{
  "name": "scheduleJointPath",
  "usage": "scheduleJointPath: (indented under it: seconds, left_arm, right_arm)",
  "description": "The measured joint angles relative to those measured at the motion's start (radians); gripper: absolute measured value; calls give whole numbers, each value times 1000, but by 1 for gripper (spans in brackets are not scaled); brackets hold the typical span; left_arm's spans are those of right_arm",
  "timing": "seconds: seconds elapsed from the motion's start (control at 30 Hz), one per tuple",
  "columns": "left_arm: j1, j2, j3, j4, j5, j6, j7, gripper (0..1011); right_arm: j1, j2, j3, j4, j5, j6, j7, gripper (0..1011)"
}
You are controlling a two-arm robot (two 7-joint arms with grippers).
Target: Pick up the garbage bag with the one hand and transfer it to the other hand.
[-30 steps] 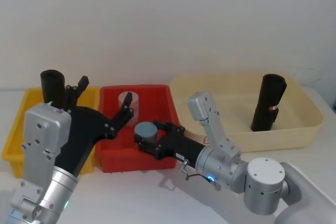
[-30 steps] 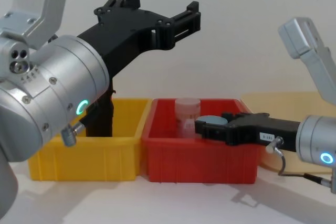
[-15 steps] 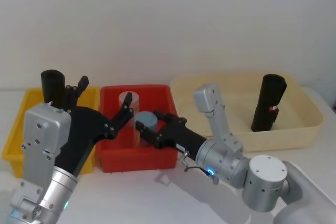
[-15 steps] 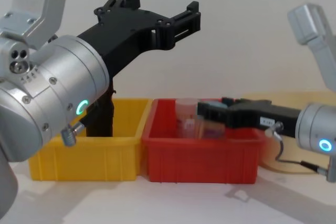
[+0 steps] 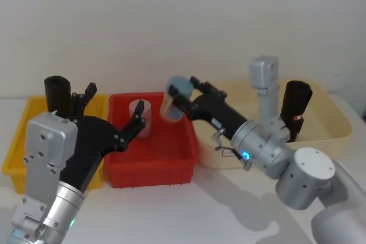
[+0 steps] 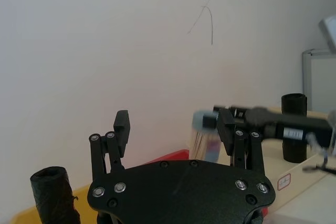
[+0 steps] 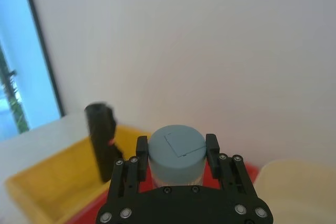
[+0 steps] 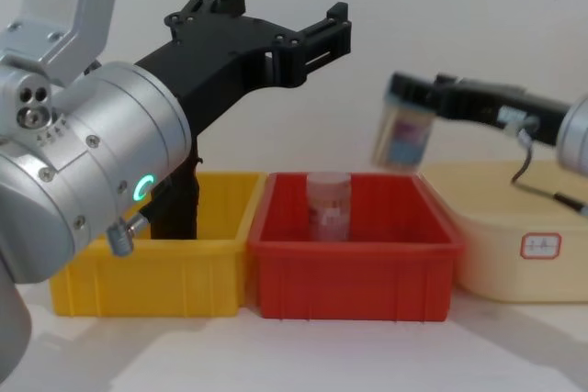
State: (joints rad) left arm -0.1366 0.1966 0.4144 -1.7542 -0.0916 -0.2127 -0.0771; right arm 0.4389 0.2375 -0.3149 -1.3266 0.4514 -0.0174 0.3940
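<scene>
The right gripper [image 5: 178,96] was clamped on a clear jar with a blue lid [image 5: 173,100], its fingers closed against the sides of the lid. A second before it had been low inside the red bin [image 5: 150,161]; now it had carried the jar up and out, and held it in the air above that bin's far right corner. Below and to its left a second clear jar [image 8: 328,206] stood in the red bin.

That lift did nothing for the job as worded. The thing in its grasp was a jar, not a garbage bag. One black garbage bag roll [image 5: 297,108] stood upright behind the right arm in the cream tub [image 5: 334,141], untouched. Another black roll [image 5: 58,94] stood well to the gripper's left in the yellow bin [image 5: 12,155].

The left gripper [image 8: 285,29] hung spread open and empty above the yellow and red bins, facing the raised jar. I took it to be waiting for a handover.
</scene>
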Motion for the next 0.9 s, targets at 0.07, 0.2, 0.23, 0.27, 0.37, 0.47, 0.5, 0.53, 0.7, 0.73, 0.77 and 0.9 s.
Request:
scheduleJointPath:
  seconds: [0.07, 0.2, 0.23, 0.27, 0.37, 0.47, 0.5, 0.53, 0.7, 0.73, 0.77, 0.9]
  left_arm:
    - [0, 0, 0, 0, 0, 0, 0, 1000]
    - [0, 0, 0, 0, 0, 0, 0, 1001]
    - [0, 0, 0, 0, 0, 0, 0, 1000]
    - [0, 0, 0, 0, 0, 0, 0, 1000]
    - [0, 0, 0, 0, 0, 0, 0, 1001]
    - [0, 0, 0, 0, 0, 0, 0, 1001]
    - [0, 0, 0, 0, 0, 0, 0, 1000]
    - [0, 0, 0, 0, 0, 0, 0, 1000]
    - [0, 0, 0, 0, 0, 0, 0, 1000]
    - [0, 0, 0, 0, 0, 0, 0, 1000]
    - [0, 0, 0, 0, 0, 0, 0, 1000]
    - [0, 0, 0, 0, 0, 0, 0, 1000]
  right_arm:
    - [4, 4, 16, -4, 5, -8, -10, 641]
    - [13, 16, 44, -5, 7, -23, -29, 641]
    - [14, 18, 48, -5, 7, -26, -32, 641]
    - [16, 21, 53, -3, 7, -27, -33, 641]
    - [23, 36, 73, 8, 2, -38, -46, 641]
    - [28, 53, 85, 27, -12, -48, -55, 641]
    - [30, 57, 88, 32, -14, -49, -56, 641]
    - [32, 65, 91, 40, -23, -54, -59, 641]
    - [37, 89, 94, 75, -53, -62, -62, 642]
    - [39, 96, 94, 84, -63, -63, -62, 642]
    - [39, 100, 92, 89, -70, -64, -61, 641]
    - [40, 120, 79, 121, -101, -66, -51, 641]
